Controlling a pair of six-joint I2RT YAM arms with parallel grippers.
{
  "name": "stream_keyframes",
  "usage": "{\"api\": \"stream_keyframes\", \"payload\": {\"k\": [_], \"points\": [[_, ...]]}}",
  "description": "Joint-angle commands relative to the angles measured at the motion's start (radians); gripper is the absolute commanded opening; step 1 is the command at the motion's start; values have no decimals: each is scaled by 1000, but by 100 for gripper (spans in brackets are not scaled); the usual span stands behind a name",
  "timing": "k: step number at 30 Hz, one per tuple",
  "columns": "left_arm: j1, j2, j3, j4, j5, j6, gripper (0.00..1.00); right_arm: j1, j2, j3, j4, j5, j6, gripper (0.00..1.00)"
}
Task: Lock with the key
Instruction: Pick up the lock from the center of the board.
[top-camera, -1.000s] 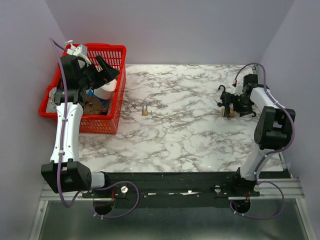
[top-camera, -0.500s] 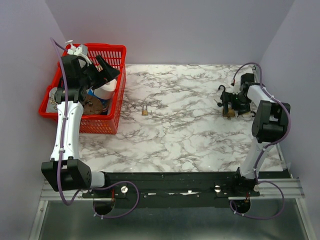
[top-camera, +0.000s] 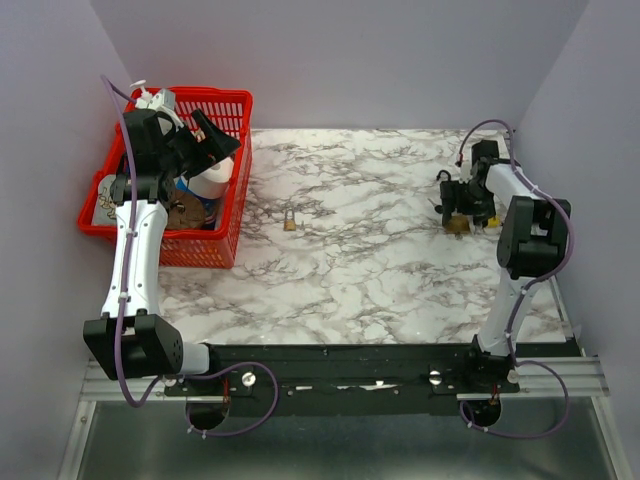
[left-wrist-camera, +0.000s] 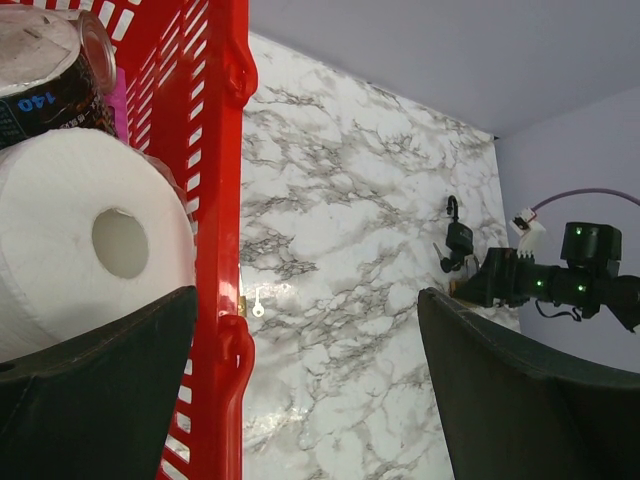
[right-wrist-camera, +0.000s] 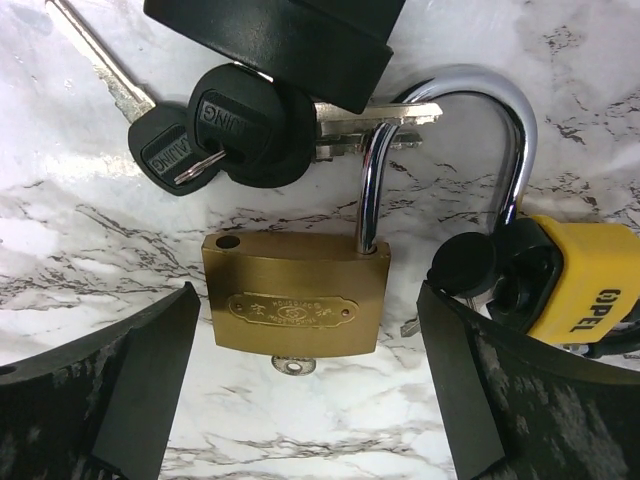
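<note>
Evidently both spread wide: left gripper (left-wrist-camera: 305, 395), right gripper (right-wrist-camera: 310, 392) over two padlocks (brass padlock (right-wrist-camera: 290, 305), yellow padlock (right-wrist-camera: 578, 292)).

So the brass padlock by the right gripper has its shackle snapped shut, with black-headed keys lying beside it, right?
Not quite: the right wrist view shows the shackle of the brass padlock open, with one leg in the body and the other swung out, leaving its hole bare. The black-headed keys do lie beside it.

Padlock (right-wrist-camera: 290, 305) brushed brass, shackle (right-wrist-camera: 460, 80) glossy chrome; basket (top-camera: 215, 240) red plastic.
</note>
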Motion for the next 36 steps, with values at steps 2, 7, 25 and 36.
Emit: {"api": "stream_keyframes", "payload": {"k": [2, 7, 25, 36], "points": [[-3, 8, 6, 11, 7, -11, 99, 5, 48, 41, -89, 6, 29, 97], [-3, 8, 4, 8, -1, -8, 99, 8, 51, 20, -79, 9, 52, 94], [-10, -27, -47, 50, 67, 66, 99, 77, -166, -150, -73, -151, -78, 29], [-75, -185, -330, 376, 298, 270, 99, 203, -392, -197, -340, -548, -321, 12]]}}
